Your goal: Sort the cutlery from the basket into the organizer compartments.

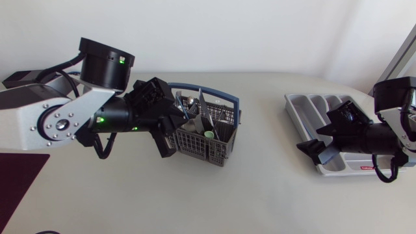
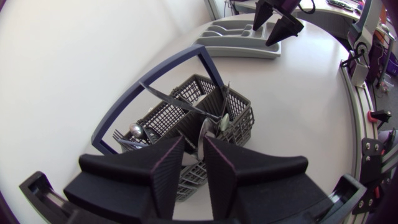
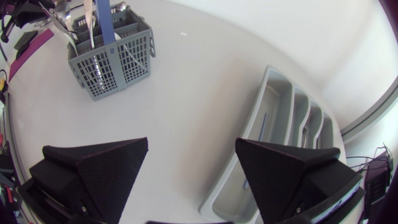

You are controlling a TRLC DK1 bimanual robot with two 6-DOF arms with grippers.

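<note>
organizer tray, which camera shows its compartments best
Right wrist view: the organizer is close, its dividers plain. Head view: the right arm covers part of it. Left wrist view: small and far.

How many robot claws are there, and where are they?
2. The left gripper is at the cutlery basket, right over its edge. The right gripper is wide open beside the organizer. None seem hidden.

Bright, even light over the table — only soft, faint shadows beside the basket.
</note>
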